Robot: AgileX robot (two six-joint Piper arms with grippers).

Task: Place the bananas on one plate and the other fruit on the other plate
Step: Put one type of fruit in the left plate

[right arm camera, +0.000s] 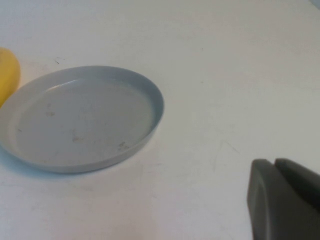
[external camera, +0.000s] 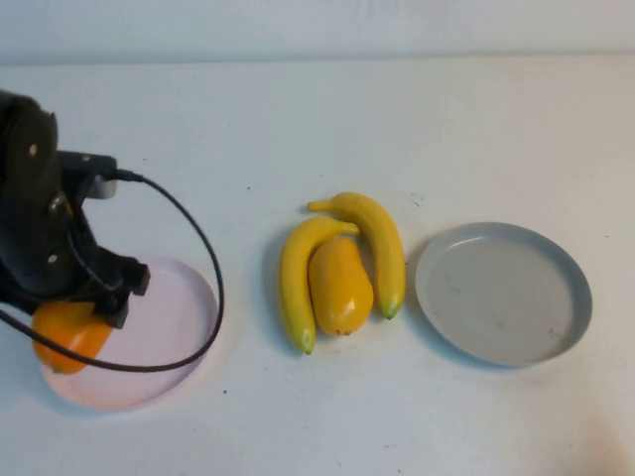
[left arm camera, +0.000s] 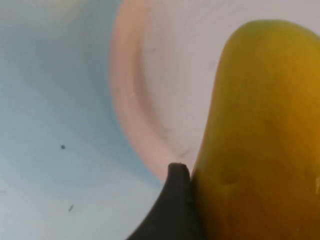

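My left gripper is shut on the orange mango-like fruit over the left part of the pale pink plate. In the left wrist view the fruit fills the right side, with one dark finger against it and the pink plate beneath. Two bananas lie mid-table with the yellow mango-like fruit between them. The grey plate sits empty on the right. My right gripper is shut, off to the side of the grey plate, out of the high view.
A black cable loops from the left arm over the pink plate. The table is white; a banana's tip shows at the edge of the right wrist view.
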